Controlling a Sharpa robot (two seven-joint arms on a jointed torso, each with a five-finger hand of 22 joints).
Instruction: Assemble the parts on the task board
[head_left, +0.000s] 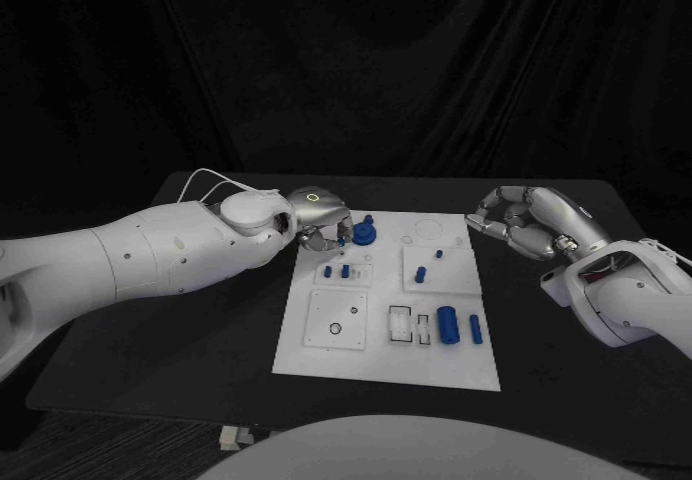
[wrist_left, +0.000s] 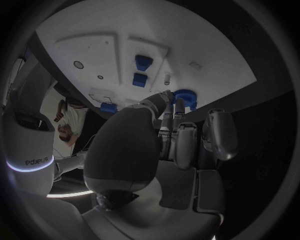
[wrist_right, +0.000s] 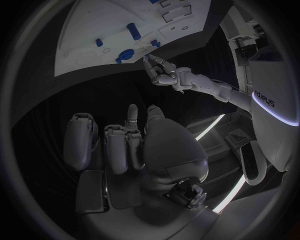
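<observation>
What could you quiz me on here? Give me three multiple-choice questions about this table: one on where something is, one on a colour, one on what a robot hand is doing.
1. Where is the left robot hand?
A. at the task board's far left corner
B. at the table's near edge
C. off the table

2. What colour is the round part by that robot hand?
A. red
B. blue
C. yellow

3. What is the right robot hand doing?
A. holding a part
B. pressing the board
C. holding nothing, beside the board

Answers:
1. A: the head view shows it at the far left corner of the task board.
2. B: it is plainly blue.
3. C: its curled fingers are empty and lie off the board's right edge.
</observation>
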